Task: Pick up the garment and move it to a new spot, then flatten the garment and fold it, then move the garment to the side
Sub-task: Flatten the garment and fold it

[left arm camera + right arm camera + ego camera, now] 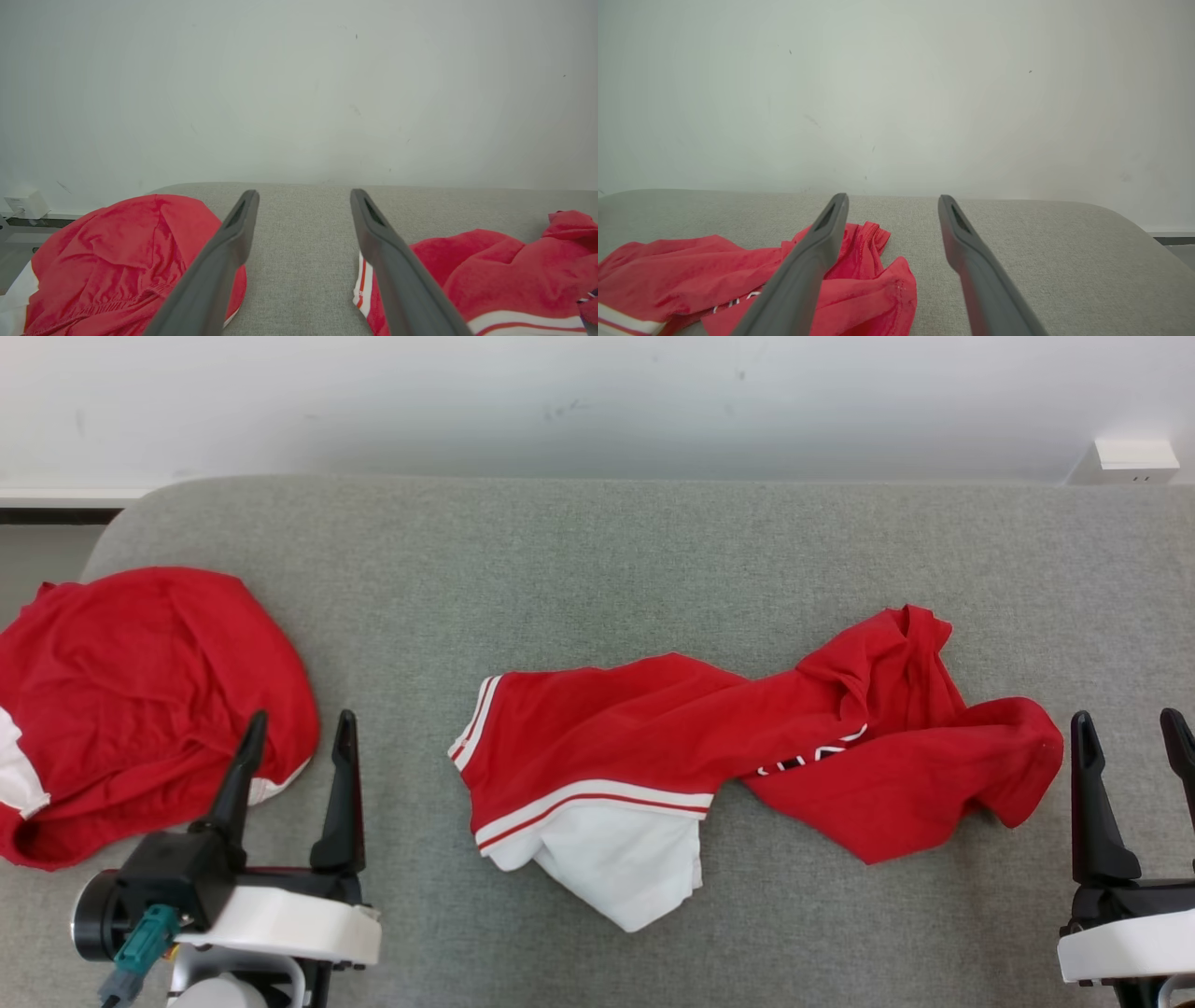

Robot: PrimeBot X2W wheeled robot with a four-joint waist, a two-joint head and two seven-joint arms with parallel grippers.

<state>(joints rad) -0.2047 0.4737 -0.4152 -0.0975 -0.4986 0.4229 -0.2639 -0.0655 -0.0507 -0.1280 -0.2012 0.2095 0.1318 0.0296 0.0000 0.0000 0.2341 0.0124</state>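
A red garment (747,747) with white trim and a white panel lies crumpled across the middle of the grey cushioned surface (597,551). In the left wrist view this garment (495,270) shows at the lower right, and in the right wrist view the garment (738,275) lies at the lower left. My left gripper (301,739) stands open at the lower left, empty, to the left of the garment; between its fingers (219,261) show the edge of another red garment and bare grey surface. My right gripper (1128,735) is open and empty at the lower right, just past the garment's right end.
A second red garment (131,709) with white patches is heaped at the surface's left edge, close to my left gripper. A pale wall (597,401) backs the surface, with a white box (1134,457) at the upper right. The surface's rounded corners drop off at both sides.
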